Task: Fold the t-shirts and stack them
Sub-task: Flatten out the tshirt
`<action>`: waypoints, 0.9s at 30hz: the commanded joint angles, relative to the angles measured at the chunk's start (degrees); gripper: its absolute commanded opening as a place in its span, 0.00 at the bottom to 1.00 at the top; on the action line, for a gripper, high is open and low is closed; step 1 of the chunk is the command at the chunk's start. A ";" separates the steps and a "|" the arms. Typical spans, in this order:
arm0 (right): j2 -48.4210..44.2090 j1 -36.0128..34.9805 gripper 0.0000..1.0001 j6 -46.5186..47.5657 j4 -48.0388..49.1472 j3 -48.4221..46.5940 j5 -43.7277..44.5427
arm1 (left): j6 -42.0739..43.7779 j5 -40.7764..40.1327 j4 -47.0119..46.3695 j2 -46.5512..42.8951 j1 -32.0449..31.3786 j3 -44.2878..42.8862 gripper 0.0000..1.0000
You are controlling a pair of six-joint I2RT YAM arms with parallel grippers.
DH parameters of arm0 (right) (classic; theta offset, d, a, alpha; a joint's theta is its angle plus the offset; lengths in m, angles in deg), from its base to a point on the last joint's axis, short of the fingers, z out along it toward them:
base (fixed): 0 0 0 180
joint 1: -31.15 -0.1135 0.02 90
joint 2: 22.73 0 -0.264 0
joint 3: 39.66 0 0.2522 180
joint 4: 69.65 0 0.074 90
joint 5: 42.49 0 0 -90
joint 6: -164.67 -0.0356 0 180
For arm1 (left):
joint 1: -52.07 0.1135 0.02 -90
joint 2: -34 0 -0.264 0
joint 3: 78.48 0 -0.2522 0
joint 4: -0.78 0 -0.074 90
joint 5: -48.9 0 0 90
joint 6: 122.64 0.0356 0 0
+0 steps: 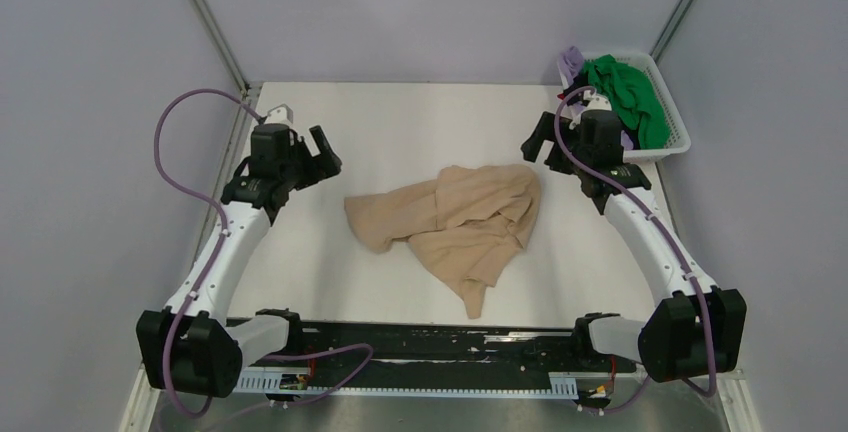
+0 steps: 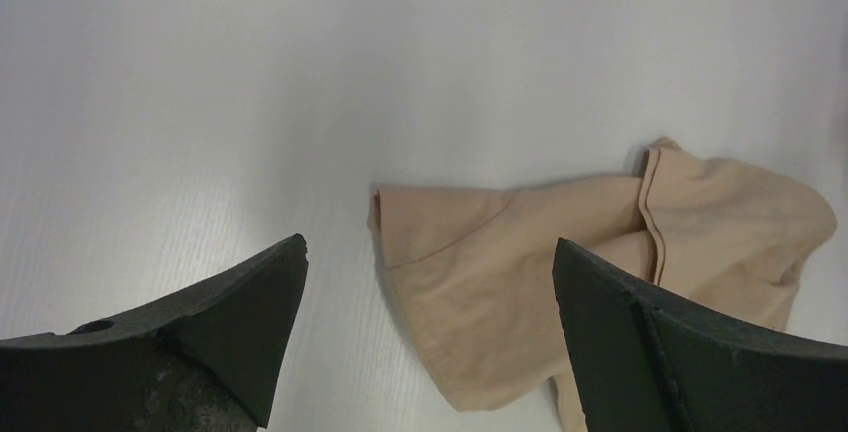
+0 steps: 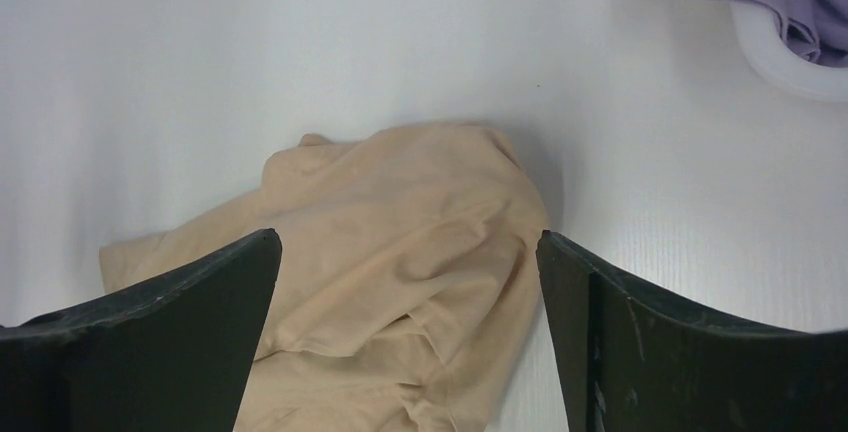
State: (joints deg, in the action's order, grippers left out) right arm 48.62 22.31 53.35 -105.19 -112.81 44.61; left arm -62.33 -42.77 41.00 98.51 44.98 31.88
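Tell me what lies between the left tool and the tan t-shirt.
Nothing but bare white table; the top view shows the open left tool apart from the tan t-shirt.

Top external: mounted high behind the near edge, looking down across the whole table (image 1: 400,112). Left wrist: close, low, near the left edge, facing centre. Right wrist: close, near the far right corner, facing centre. All three share the tan t-shirt (image 1: 470,217).
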 commanded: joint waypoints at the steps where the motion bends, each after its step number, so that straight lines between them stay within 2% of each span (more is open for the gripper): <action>1: -1.39 -0.30 1.00 0.52 3.34 -0.24 -2.54 | 1.46 8.46 -3.82 1.37 -0.20 0.90 1.00; 7: -2.72 -0.39 1.00 -2.65 9.00 3.07 -9.33 | 2.55 8.15 -1.42 3.11 -0.25 0.46 1.00; 13: -6.31 -2.96 1.00 -4.17 6.32 2.09 -7.41 | 2.50 10.57 -2.44 4.39 -0.33 1.10 1.00; 16: -8.88 -5.24 1.00 -4.24 7.18 5.69 -4.41 | 1.34 4.07 0.35 3.31 -2.40 1.77 1.00; 19: -9.69 -7.04 1.00 -5.23 0.74 6.13 -4.32 | -1.64 0.04 1.95 -0.47 -3.91 5.70 1.00; 23: -12.53 -13.10 1.00 -6.21 -1.86 12.36 -6.52 | -7.98 -0.02 -1.31 -5.12 -5.32 13.40 1.00; 27: -15.82 -23.72 1.00 -7.23 -7.51 16.48 -5.14 | -11.58 2.10 -6.71 -3.59 -5.96 19.18 1.00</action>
State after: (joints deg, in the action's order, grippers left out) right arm 35.88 6.53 48.30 -105.78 -98.91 39.06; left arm -68.39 -40.89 39.60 93.79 39.69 48.03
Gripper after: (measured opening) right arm 0.998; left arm 0.998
